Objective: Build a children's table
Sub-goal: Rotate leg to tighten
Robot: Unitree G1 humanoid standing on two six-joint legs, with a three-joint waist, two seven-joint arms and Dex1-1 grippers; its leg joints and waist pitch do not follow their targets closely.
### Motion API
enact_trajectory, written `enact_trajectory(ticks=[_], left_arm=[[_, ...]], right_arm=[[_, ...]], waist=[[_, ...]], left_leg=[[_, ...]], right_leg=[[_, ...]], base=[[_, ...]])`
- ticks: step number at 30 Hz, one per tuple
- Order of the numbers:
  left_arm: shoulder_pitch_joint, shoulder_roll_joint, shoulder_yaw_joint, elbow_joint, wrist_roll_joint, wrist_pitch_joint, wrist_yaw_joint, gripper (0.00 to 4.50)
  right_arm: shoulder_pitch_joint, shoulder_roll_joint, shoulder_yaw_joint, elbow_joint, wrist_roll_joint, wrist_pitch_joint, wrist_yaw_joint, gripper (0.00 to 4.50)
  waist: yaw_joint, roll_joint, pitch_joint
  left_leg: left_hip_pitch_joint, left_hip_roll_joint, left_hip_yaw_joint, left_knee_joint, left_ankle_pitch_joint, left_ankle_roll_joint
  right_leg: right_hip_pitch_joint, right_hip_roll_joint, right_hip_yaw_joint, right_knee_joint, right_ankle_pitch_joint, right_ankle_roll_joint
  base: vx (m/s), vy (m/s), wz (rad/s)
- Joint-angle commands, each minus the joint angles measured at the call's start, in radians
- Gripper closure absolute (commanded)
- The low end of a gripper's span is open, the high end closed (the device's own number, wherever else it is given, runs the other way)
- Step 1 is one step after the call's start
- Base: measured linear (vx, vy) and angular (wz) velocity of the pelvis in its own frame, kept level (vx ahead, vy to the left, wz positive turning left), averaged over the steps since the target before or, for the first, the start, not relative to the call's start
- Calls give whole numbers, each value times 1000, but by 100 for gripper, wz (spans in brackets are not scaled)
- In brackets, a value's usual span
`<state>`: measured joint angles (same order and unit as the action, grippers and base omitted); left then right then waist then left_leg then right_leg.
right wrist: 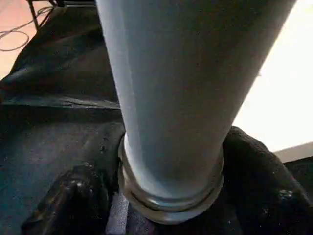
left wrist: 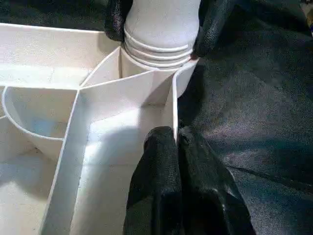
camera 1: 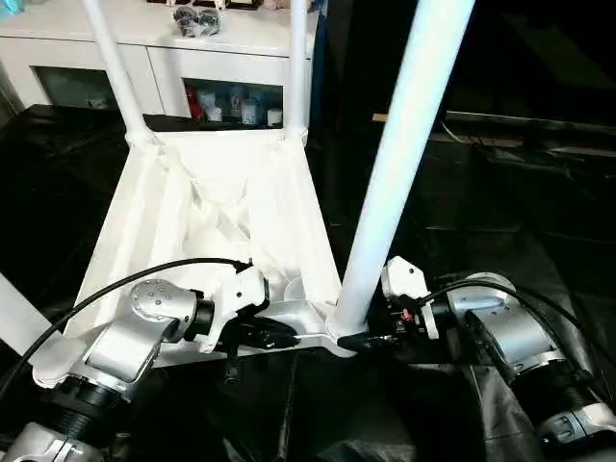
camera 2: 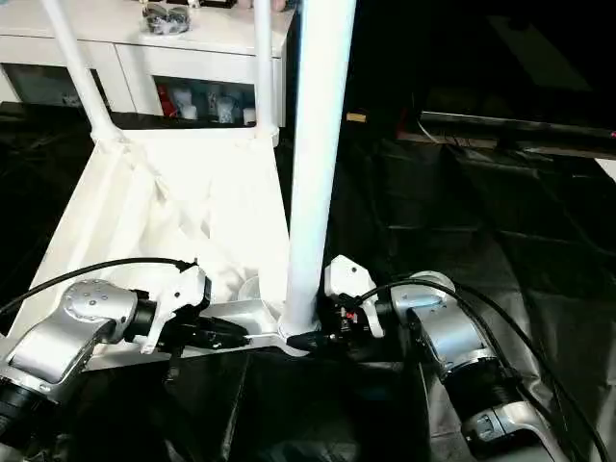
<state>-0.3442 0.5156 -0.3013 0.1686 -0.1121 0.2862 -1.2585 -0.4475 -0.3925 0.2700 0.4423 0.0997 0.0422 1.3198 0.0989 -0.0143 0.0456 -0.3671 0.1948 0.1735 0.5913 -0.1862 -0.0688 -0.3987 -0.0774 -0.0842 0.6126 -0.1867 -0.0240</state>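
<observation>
1. Two grippers work at the near right corner of the children's table [camera 1: 221,207], which lies upside down, ribbed underside up, on the black-covered table [camera 1: 500,241].
2. Three legs stand upright in corner sockets: two far legs [camera 1: 117,67] [camera 1: 296,67] and the near right leg [camera 1: 404,154]. A further white leg [camera 1: 14,318] shows at the left edge, in the near left corner socket.
3. Left gripper [left wrist: 175,147]: fingers pressed together on the thin edge wall of the table top, just beside the corner socket [left wrist: 154,66].
4. Right gripper [right wrist: 171,196]: one black finger on each side of the near right leg's base, both touching it, clamped just above the ringed collar seated in the socket.
5. White glass-door cabinet [camera 1: 144,48] stands behind the table, with small bottles inside.
</observation>
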Motion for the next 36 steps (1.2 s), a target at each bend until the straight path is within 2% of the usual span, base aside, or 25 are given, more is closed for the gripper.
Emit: enact_trajectory(ticks=[1, 4, 7, 9, 10, 11, 13, 14, 16, 17, 18, 20, 21, 22, 23, 24, 28, 30, 31, 32, 33, 34, 35, 36], left_arm=[[-2, -20, -16, -30, -10, -15, 1, 450], [1, -34, -18, -28, -7, -22, 24, 450], [-9, -94, -13, 6, 42, -70, 150, 450], [-18, -130, -6, 20, 59, -53, 218, 450], [-25, -161, -5, 28, 74, -40, 271, 450], [-28, -179, -5, 31, 83, -31, 301, 450], [-36, -213, -16, 37, 105, -13, 354, 450], [-49, -263, -31, 49, 128, 13, 419, 450], [-53, -295, -35, 55, 133, 24, 444, 450], [-57, -318, -38, 59, 137, 30, 465, 450], [-60, -341, -42, 62, 139, 39, 479, 450], [-68, -371, -50, 70, 145, 42, 495, 450], [-74, -377, -54, 76, 148, 34, 493, 450], [-74, -377, -55, 76, 149, 34, 493, 450], [-75, -379, -55, 77, 152, 32, 495, 450], [-75, -377, -54, 76, 153, 31, 494, 450], [-61, -319, -44, 51, 130, -6, 413, 450], [-47, -292, -30, 35, 110, -27, 372, 450], [-44, -286, -27, 31, 105, -29, 362, 450], [-34, -267, -20, 16, 86, -30, 323, 450], [-34, -267, -20, 16, 86, -30, 323, 450], [-28, -242, -16, 5, 76, -34, 288, 450], [-23, -227, -14, -3, 68, -33, 267, 450], [-21, -222, -14, -6, 65, -32, 258, 450]], right_arm=[[9, 15, 7, -13, 4, 3, -2, 171], [21, 28, 4, -19, 3, 9, -29, 174], [28, 82, -16, 3, -13, 16, -163, 175], [30, 108, -21, 15, -27, 14, -226, 175], [27, 139, -27, 37, -49, 20, -305, 175], [25, 157, -30, 49, -63, 20, -352, 175], [20, 198, -38, 72, -89, 37, -450, 176], [8, 255, -52, 103, -115, 70, -586, 176], [1, 287, -61, 121, -130, 77, -663, 176], [-5, 308, -64, 131, -140, 85, -710, 176], [-9, 329, -65, 136, -138, 89, -726, 176], [-13, 352, -53, 127, -138, 63, -713, 176], [-16, 364, -66, 112, -100, 54, -673, 176], [-16, 365, -68, 110, -96, 53, -670, 176], [-16, 370, -74, 108, -86, 54, -665, 122], [-17, 370, -83, 104, -79, 67, -665, 108], [-6, 284, -79, 67, -68, 74, -572, 73], [-5, 232, -76, 71, -76, 59, -538, 64], [-5, 222, -76, 70, -77, 54, -528, 59], [-3, 190, -77, 68, -79, 38, -490, 44], [-3, 190, -77, 68, -79, 38, -490, 44], [-3, 154, -76, 61, -73, 26, -429, 44], [-2, 136, -74, 53, -65, 21, -392, 44], [-1, 129, -74, 49, -63, 19, -376, 44]], waist=[[-1, 4, -59], [-1, 3, -57], [-4, 3, -53], [-8, 2, -52], [-11, 1, -50], [-14, 0, -49], [-18, -2, -47], [-24, -2, -46], [-33, -2, -43], [-38, -3, -45], [-41, 2, -44], [-43, 1, -43], [-43, 3, -43], [-42, 2, -44], [-41, 3, -45], [-40, 9, -46], [-38, 7, -48], [-35, 11, -52], [-34, 10, -53], [-33, 8, -57], [-30, 9, -59], [-28, 9, -60], [-25, 12, -63], [-22, 11, -67]], left_leg=[[11, 41, -8, -70, -181, 47], [12, 41, -8, -72, -200, 40], [16, 41, -10, -76, -238, 25], [14, 40, -12, -78, -256, 9], [15, 39, -14, -78, -275, 2], [16, 40, -13, -79, -281, -4], [12, 36, -18, -81, -297, -10], [11, 35, -20, -84, -302, -17], [17, 30, -24, -83, -340, -28], [16, 30, -26, -82, -348, -28], [15, 30, -28, -83, -357, -22], [21, 29, -26, -82, -377, -12], [25, 28, -24, -80, -386, -6], [25, 29, -25, -81, -387, -3], [22, 30, -26, -83, -382, -1], [21, 32, -27, -85, -379, -2], [19, 34, -24, -86, -362, 5], [15, 36, -21, -85, -320, 12], [15, 37, -20, -84, -310, 14], [14, 37, -17, -80, -278, 21], [12, 37, -14, -77, -241, 33], [13, 37, -11, -74, -230, 39], [10, 36, -11, -70, -194, 50], [7, 37, -10, -67, -151, 66]], right_leg=[[52, -70, 55, -66, -160, -222], [51, -70, 55, -71, -201, -210], [47, -70, 56, -82, -273, -188], [48, -72, 54, -86, -326, -166], [45, -73, 53, -93, -381, -147], [42, -73, 54, -94, -398, -142], [46, -75, 49, -100, -464, -113], [44, -75, 48, -104, -494, -96], [39, -75, 42, -115, -564, -71], [39, -78, 42, -118, -576, -61], [38, -77, 41, -120, -575, -58], [32, -74, 41, -126, -578, -54], [28, -73, 42, -129, -573, -57], [30, -73, 42, -128, -569, -58], [31, -73, 43, -125, -552, -63], [32, -72, 44, -121, -523, -73], [36, -71, 48, -113, -447, -101], [42, -71, 52, -102, -360, -129], [42, -70, 52, -100, -336, -137], [45, -70, 54, -91, -272, -159], [47, -70, 55, -84, -210, -182], [45, -69, 56, -82, -188, -192], [50, -68, 56, -72, -127, -213], [55, -66, 55, -64, -59, -228]], base=[[0, 0, 0], [0, 0, 0], [0, 0, 0], [0, 0, 0], [0, 0, 0], [0, 0, 0], [0, 0, 0], [0, 0, 0], [0, 0, 0], [0, 0, 0], [0, 0, 0], [0, 0, 0], [0, 0, 0], [0, 0, 0], [0, 0, 0], [0, 0, 0], [0, 0, 0], [0, 0, 0], [0, 0, 0], [0, 0, 0], [52, -10, 6], [57, -13, 5], [57, -13, 5], [0, 0, 0]])
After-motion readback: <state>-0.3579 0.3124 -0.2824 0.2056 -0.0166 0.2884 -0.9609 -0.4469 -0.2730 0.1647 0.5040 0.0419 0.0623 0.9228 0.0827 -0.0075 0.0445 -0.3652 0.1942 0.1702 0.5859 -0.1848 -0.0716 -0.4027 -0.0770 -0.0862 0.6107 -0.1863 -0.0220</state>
